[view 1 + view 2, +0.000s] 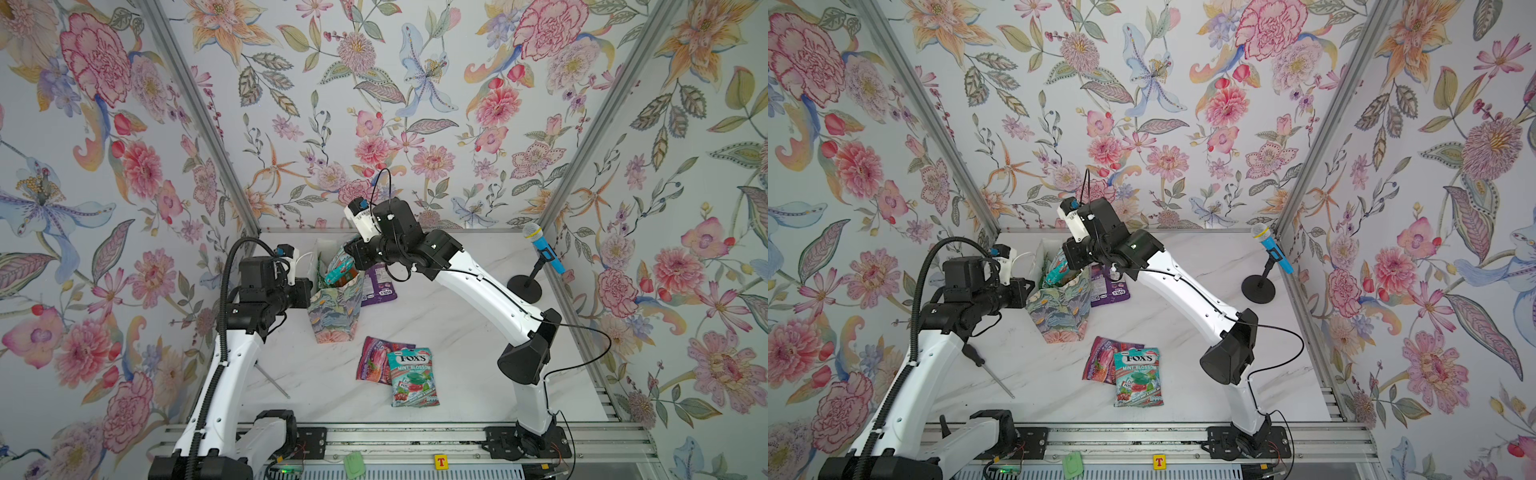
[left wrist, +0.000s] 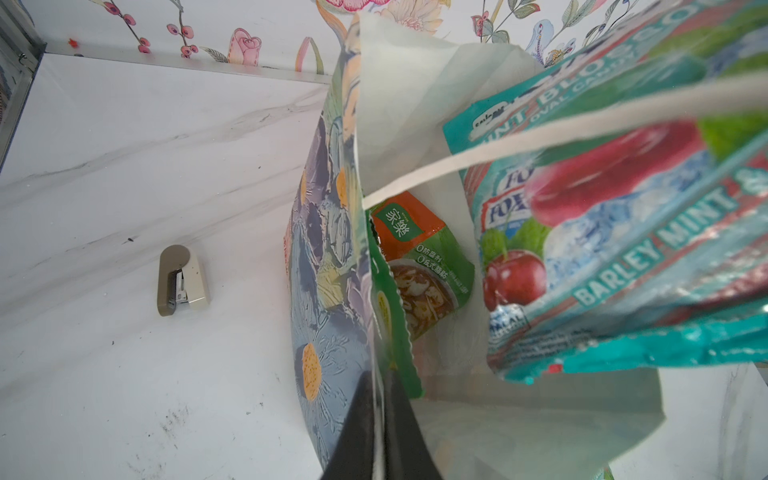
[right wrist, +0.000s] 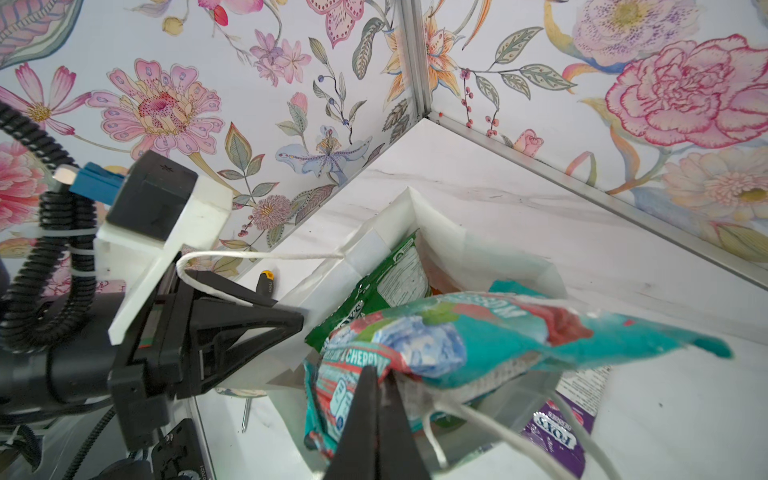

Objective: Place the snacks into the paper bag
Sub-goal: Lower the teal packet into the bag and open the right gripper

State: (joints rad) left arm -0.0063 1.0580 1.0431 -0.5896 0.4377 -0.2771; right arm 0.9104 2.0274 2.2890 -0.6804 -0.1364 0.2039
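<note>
The paper bag (image 1: 334, 316) (image 1: 1059, 318) stands open toward the back of the table, white inside (image 3: 374, 249) and painted outside (image 2: 324, 291). My left gripper (image 1: 312, 287) (image 1: 1030, 291) (image 2: 376, 382) is shut on its left wall. My right gripper (image 1: 351, 254) (image 1: 1065, 254) (image 3: 380, 374) is shut on a teal snack pouch (image 1: 340, 272) (image 2: 602, 249) (image 3: 498, 332), which hangs tilted over the bag's mouth. A green and orange pouch (image 2: 419, 257) (image 3: 386, 286) lies inside. On the table lie a teal FOX'S pouch (image 1: 411, 374) (image 1: 1138, 374), a pink one (image 1: 374, 357) and a purple one (image 1: 378, 286) (image 3: 557, 432).
A screwdriver (image 1: 272, 380) (image 1: 992, 372) lies by the left arm. A small stapler (image 2: 183, 280) sits left of the bag. A blue microphone on a black stand (image 1: 544, 249) (image 1: 1273, 247) is at the back right. Floral walls close three sides.
</note>
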